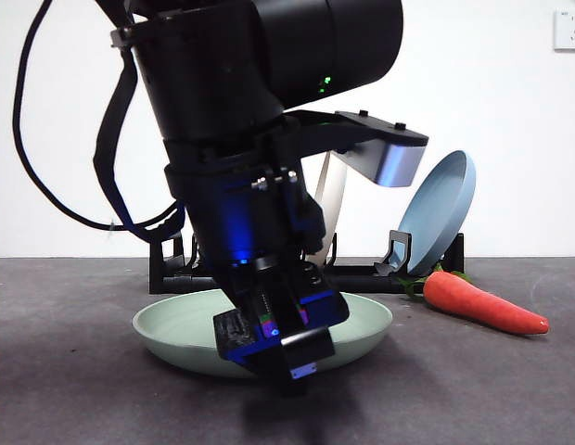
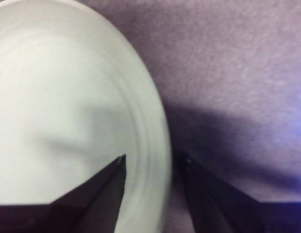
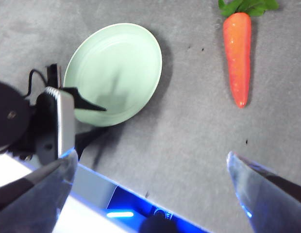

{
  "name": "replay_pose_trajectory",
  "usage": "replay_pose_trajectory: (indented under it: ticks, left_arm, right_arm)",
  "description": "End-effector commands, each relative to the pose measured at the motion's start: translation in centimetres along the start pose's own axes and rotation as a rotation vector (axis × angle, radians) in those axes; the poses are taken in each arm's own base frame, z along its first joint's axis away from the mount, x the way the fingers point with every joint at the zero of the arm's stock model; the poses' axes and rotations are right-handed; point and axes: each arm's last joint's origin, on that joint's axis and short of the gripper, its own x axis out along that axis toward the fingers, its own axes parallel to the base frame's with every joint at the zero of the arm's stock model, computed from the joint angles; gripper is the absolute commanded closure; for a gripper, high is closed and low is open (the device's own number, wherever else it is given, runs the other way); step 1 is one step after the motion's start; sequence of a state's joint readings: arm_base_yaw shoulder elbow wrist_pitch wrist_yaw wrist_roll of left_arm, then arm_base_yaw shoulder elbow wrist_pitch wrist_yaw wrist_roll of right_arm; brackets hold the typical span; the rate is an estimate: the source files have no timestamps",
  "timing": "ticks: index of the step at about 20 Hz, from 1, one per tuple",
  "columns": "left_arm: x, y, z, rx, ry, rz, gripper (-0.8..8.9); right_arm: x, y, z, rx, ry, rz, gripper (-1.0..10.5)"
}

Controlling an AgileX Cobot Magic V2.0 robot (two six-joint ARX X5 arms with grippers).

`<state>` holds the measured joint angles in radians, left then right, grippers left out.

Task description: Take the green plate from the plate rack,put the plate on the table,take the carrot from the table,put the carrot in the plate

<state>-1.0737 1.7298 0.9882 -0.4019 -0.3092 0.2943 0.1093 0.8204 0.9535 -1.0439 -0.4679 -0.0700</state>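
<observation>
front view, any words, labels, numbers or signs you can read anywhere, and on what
None can be read.
Left gripper: small stickers on its body, too small and blurred to read.
Green plate, carrot, blue plate and plate rack: no print shows.
Wall socket: no readable marking.

The place looked like a robotics lab staged as a mock kitchen. A grey mottled bench (image 1: 510,389) stood against a bare white wall (image 1: 510,111) with one socket (image 1: 568,30). A black arm (image 1: 241,139) (cabled, lit blue) worked among a toy carrot (image 1: 482,304), plates and a rack (image 1: 362,276).
</observation>
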Motion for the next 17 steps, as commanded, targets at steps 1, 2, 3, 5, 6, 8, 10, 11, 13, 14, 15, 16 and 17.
replay_pose_trajectory:
  ticks: [1, 2, 3, 5, 6, 8, 10, 11, 13, 14, 15, 16, 17]
  left_arm:
    - [-0.8, 0.0, -0.2, -0.040, 0.002, -0.026, 6.16]
    - [-1.8, 0.4, 0.1, -0.064, -0.016, -0.021, 6.16]
    - [-3.2, 1.0, 0.6, -0.096, -0.046, -0.013, 6.16]
    - [-6.4, 2.4, 1.5, -0.157, -0.123, 0.002, 6.16]
    - [-8.1, 3.0, 1.8, -0.187, -0.161, 0.010, 6.16]
    - [-12.2, 4.5, 2.3, -0.270, -0.252, 0.020, 6.16]
    - [-16.4, 5.9, 2.3, -0.355, -0.348, 0.028, 6.16]
    - [-18.6, 6.6, 2.1, -0.392, -0.398, 0.033, 6.17]
    - [-22.0, 7.6, 1.5, -0.439, -0.480, 0.040, 6.17]
    - [-23.5, 8.0, 1.1, -0.455, -0.516, 0.045, 6.17]
    - [-24.7, 8.3, 0.8, -0.477, -0.548, 0.045, 6.17]
    - [-25.6, 8.5, 0.5, -0.490, -0.577, 0.047, 6.17]
    - [-26.4, 8.6, 0.1, -0.497, -0.600, 0.050, 6.17]
  right_arm:
    - [0.7, -0.5, 1.0, -0.011, -0.027, -0.006, 2.6]
    - [1.2, -0.7, 1.5, -0.015, -0.036, -0.007, 2.6]
    - [1.8, -1.1, 2.1, -0.021, -0.047, -0.010, 2.6]
    - [3.2, -1.9, 3.2, -0.023, -0.051, -0.020, 2.6]
    - [3.9, -2.4, 3.7, -0.023, -0.050, -0.040, 2.6]
    - [5.8, -3.5, 4.7, -0.022, -0.045, -0.079, 2.6]
    - [7.9, -4.7, 5.6, -0.021, -0.042, -0.108, 2.6]
    - [9.1, -5.3, 6.0, -0.030, -0.038, -0.115, 2.6]
    - [11.5, -6.0, 6.6, -0.046, -0.027, -0.128, 2.6]
    - [12.7, -6.3, 6.7, -0.061, -0.015, -0.143, 2.6]
    - [14.0, -6.5, 6.8, -0.082, -0.004, -0.154, 2.6]
    - [15.2, -6.6, 6.8, -0.100, 0.008, -0.160, 2.6]
    - [16.5, -6.7, 6.9, -0.118, 0.014, -0.173, 2.6]
